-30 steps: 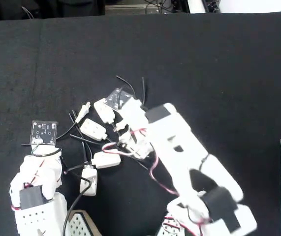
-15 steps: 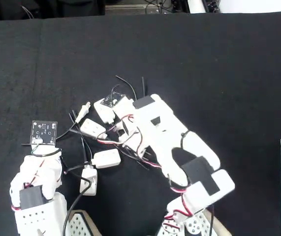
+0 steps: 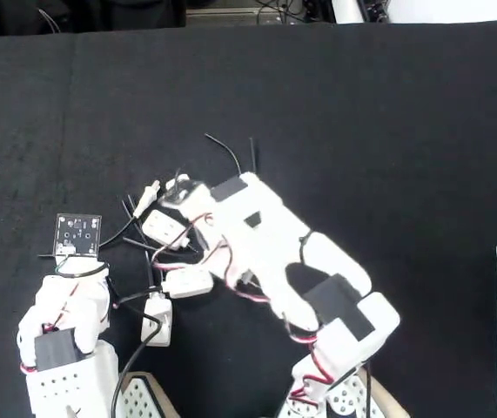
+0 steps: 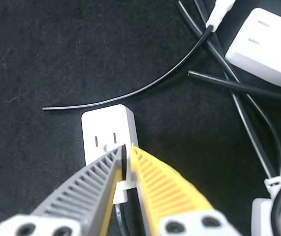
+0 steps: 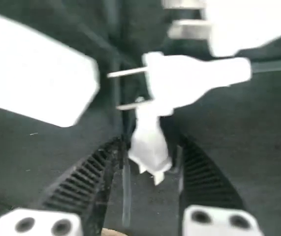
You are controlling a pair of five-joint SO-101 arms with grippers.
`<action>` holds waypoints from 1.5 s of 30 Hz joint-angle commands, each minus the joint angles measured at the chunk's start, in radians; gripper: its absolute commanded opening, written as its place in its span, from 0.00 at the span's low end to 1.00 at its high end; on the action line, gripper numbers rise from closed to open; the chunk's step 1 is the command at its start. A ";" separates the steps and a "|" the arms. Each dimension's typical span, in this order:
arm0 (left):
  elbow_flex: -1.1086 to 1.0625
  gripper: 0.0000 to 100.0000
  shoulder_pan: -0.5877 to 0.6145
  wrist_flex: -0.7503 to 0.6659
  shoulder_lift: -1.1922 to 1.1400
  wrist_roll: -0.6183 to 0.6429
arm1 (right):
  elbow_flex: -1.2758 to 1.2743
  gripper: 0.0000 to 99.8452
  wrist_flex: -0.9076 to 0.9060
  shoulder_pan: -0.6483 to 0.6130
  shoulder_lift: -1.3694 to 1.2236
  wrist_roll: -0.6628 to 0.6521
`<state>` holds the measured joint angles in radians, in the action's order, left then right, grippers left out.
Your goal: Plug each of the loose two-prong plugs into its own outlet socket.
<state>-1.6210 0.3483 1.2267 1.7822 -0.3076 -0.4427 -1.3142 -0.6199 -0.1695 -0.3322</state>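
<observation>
Swinging toward the left arm's side, the right gripper [image 5: 149, 142] now sits over the tangle, jaws apart around a white piece [image 5: 150, 127], perhaps a plug's tail; a two-prong plug [image 5: 194, 76] lies just ahead of the tips, prongs toward a white socket block [image 5: 32, 78]. The left gripper [image 4: 126, 148] is pinched closed above a black cord [image 4: 122, 211], an outlet socket [image 4: 108, 129] just beyond its tips
</observation>
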 commanded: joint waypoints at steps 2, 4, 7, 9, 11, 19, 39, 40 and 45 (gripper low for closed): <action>-0.002 0.05 0.016 -0.005 0.003 -0.009 | 0.051 0.20 0.000 -0.029 0.007 0.014; -0.002 0.05 0.016 -0.005 0.003 -0.009 | 0.050 0.17 0.003 -0.015 0.007 0.011; -0.002 0.05 0.016 -0.005 0.003 -0.009 | 0.053 0.11 0.003 0.009 0.007 0.011; -0.002 0.05 0.016 -0.005 0.003 -0.009 | 0.053 0.07 0.002 0.017 0.007 0.011; -0.004 0.05 0.016 -0.005 0.003 -0.009 | 0.047 0.06 0.000 0.017 0.007 0.011; -0.004 0.05 0.016 -0.005 0.003 -0.011 | 0.051 0.01 -0.066 0.038 0.024 0.009; -0.018 0.05 0.018 -0.025 0.003 -0.011 | 0.150 0.01 -0.239 0.434 0.433 -0.144; -0.018 0.05 0.018 -0.025 0.003 -0.011 | 0.131 0.01 -0.215 0.462 0.414 -0.146; -0.018 0.05 0.018 -0.025 0.003 -0.011 | 0.051 0.01 -0.100 0.526 0.259 -0.166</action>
<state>-1.6456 0.3483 1.2236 1.7898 -0.3076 -0.3798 -1.4707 -0.1320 0.1496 -0.4841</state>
